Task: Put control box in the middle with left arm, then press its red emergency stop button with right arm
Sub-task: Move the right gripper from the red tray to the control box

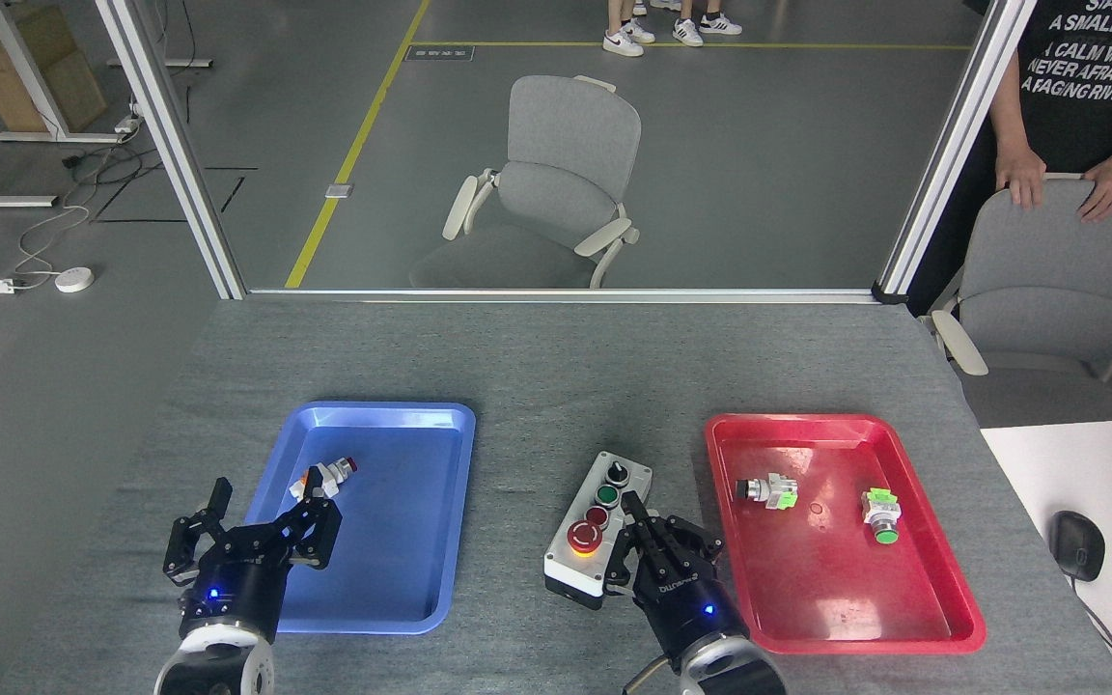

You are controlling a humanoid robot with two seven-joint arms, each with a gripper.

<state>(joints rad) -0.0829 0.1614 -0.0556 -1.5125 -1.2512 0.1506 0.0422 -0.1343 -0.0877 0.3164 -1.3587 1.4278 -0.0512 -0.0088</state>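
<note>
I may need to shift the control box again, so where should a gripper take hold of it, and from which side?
Probably from above, across the two long side walls of the control box, around mid-length. It lies flat on the table, long and narrow, so the short width likely fits between fingers. The buttons, including the raised red stop, fill its top. The right gripper crowds its right side, so clear that first.

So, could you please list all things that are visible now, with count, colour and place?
control box: 1, white on black, on the grey table between the trays
blue tray: 1, blue, left
red tray: 1, red, right
push-button parts: 3; one red-capped in the blue tray, two in the red tray
office chairs: 2, grey; one behind the table, one at right
people: at least 2; one in black shirt, hands on right chair, other legs at the top
mouse: 1, black, side desk
left gripper: black, open, at blue tray edge
right gripper: black, beside control box
</note>
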